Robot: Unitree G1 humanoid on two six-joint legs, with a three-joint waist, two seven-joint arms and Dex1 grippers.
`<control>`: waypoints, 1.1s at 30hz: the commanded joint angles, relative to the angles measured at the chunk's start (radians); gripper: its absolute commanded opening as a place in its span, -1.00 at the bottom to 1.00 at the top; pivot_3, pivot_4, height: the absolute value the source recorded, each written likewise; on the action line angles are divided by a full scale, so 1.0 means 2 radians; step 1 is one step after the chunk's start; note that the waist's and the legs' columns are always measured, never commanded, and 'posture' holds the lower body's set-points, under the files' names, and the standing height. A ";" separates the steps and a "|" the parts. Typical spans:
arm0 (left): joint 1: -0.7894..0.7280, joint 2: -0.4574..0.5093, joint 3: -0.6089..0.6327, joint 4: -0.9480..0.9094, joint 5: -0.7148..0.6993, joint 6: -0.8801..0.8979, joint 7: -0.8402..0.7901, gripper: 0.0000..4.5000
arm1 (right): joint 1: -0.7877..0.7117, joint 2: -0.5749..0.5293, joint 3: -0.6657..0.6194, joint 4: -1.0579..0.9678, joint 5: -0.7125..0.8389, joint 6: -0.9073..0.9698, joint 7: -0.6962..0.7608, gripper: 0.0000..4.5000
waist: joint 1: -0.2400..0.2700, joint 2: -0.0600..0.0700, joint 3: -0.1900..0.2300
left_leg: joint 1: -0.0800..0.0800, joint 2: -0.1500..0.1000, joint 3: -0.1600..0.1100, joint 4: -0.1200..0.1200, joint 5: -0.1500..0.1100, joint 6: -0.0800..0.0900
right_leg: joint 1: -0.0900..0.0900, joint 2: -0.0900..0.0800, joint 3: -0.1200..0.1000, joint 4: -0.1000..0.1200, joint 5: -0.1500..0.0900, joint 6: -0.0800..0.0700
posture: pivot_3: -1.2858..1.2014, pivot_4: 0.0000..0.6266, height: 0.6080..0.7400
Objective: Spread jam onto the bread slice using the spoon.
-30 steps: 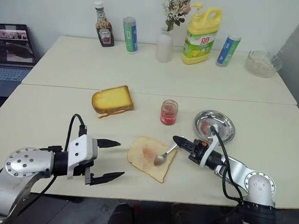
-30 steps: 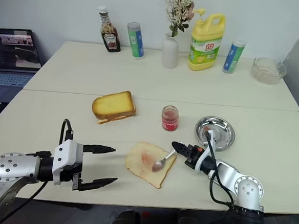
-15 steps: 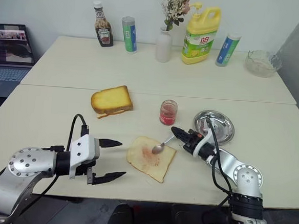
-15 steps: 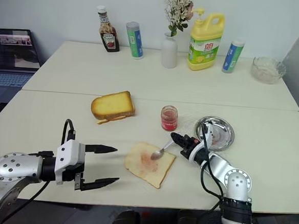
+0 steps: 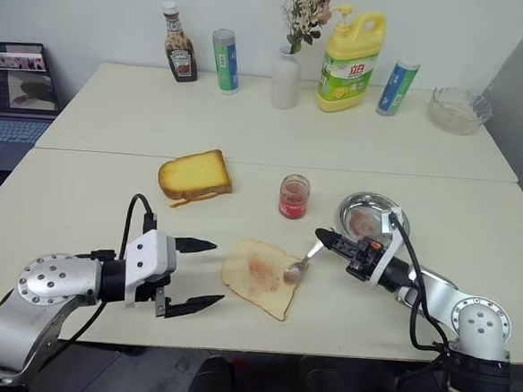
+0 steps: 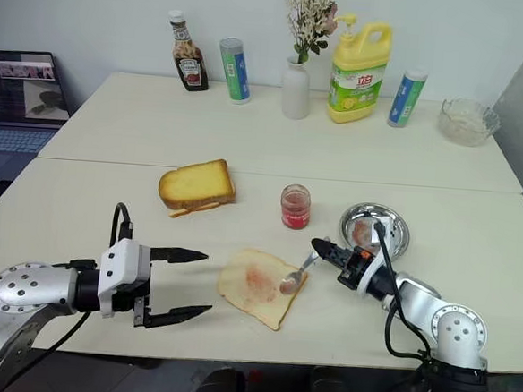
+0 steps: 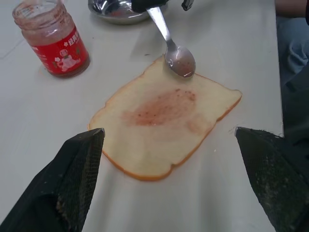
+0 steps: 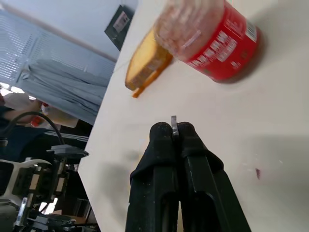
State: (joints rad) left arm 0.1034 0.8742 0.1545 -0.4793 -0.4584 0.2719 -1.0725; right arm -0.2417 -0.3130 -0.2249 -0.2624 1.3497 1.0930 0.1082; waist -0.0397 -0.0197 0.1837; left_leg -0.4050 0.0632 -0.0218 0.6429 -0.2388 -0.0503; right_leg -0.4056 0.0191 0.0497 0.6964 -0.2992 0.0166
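Note:
The bread slice (image 5: 257, 278) lies flat near the table's front edge with a thin red smear of jam on its middle. My right gripper (image 5: 323, 240) is shut on the handle of the spoon (image 5: 296, 270), just right of the slice. The spoon's bowl, with jam in it, sits at the slice's right edge (image 7: 179, 61); I cannot tell whether it touches. The jam jar (image 5: 294, 196) stands open behind the slice. My left gripper (image 5: 204, 274) is open just left of the slice, with nothing between its fingers (image 7: 79, 174).
A round steel dish (image 5: 388, 213) sits right of the jar, behind my right gripper. A thick golden bread chunk (image 5: 196, 173) lies at the back left. Along the far edge stand a ketchup bottle (image 5: 180, 56), cans, a vase (image 5: 286, 79), a yellow bottle (image 5: 350, 63) and a glass bowl (image 5: 460, 109). A laptop (image 5: 16, 89) is at the left.
My right gripper has drawn back to the right with the spoon, whose bowl has gone from the slice's middle to its right edge. The left gripper has stayed put.

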 commanded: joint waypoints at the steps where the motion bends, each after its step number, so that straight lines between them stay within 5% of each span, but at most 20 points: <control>1: -0.022 -0.007 -0.003 -0.028 -0.018 0.018 0.017 1.00 | -0.014 0.005 -0.018 -0.028 0.030 -0.027 -0.003 -0.99 | 0.000 0.000 0.000 | 0.000 0.000 0.000 0.000 0.000 0.000 | 0.000 0.000 0.000 0.000 0.000 0.000 | 0.03 -0.52 1.00; 13: -0.216 -0.037 -0.118 -0.042 -0.005 0.128 0.070 1.00 | -0.005 -0.079 -0.137 0.006 -0.007 -0.125 -0.024 -0.99 | 0.005 0.000 0.000 | -0.001 -0.001 0.000 0.001 0.000 0.000 | 0.000 -0.001 0.000 -0.001 0.000 0.001 | 0.03 -0.52 1.00; 21: -0.293 -0.100 -0.188 -0.002 0.027 0.137 0.081 1.00 | -0.022 -0.091 -0.129 0.128 -0.127 -0.193 0.035 -0.99 | 0.002 0.000 0.000 | -0.001 -0.001 0.000 0.001 0.000 0.000 | 0.000 0.001 0.000 0.000 0.001 0.000 | 0.03 -0.52 1.00; 31: -0.330 -0.131 -0.203 0.009 0.037 0.155 0.090 1.00 | -0.067 -0.093 -0.130 0.239 -0.200 -0.219 0.071 -0.99 | 0.003 0.000 0.000 | 0.000 -0.001 0.001 0.001 0.000 0.000 | 0.000 0.000 0.001 0.000 0.002 -0.002 | 0.03 -0.52 1.00; 33: -0.330 -0.135 -0.203 0.008 0.038 0.156 0.091 1.00 | -0.067 -0.094 -0.128 0.239 -0.206 -0.215 0.080 -0.78 | 0.004 0.000 0.000 | 0.000 -0.001 0.001 0.001 0.000 0.000 | 0.000 0.000 0.001 0.000 0.002 -0.002 | 0.03 -0.52 1.00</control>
State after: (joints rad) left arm -0.5382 0.6121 -0.2514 -0.4481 -0.3868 0.5840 -0.8983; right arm -0.3722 -0.4887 -0.4750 0.2198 0.9523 0.6646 0.2489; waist -0.0325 -0.0196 0.1841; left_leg -0.4058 0.0619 -0.0203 0.6447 -0.2386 -0.0503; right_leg -0.4052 0.0200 0.0520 0.6964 -0.2960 0.0135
